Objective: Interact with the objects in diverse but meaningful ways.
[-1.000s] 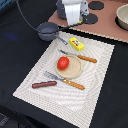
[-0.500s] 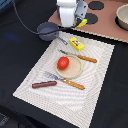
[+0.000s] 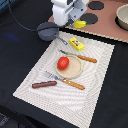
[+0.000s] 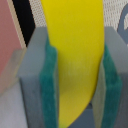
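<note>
Striped mat (image 3: pixel 95 95) — one tomato (image 3: pixel 63 62), one sausage (image 3: pixel 44 84).

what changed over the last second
The gripper, jaws shut on the banana, turned nearly in place, turning it along. Tomato on the plate, sausage, yellow block and pan stayed put.

One red round tomato (image 3: pixel 63 62), one brown sausage (image 3: pixel 44 84), one yellow rectangular block (image 3: pixel 76 44), one yellow curved banana (image 4: pixel 75 60), one small grey pan (image 3: pixel 48 30) — plus one tan round plate (image 3: pixel 75 71) and two wooden-handled utensils (image 3: pixel 85 58) — a single pale woven mat (image 3: pixel 95 95).
</note>
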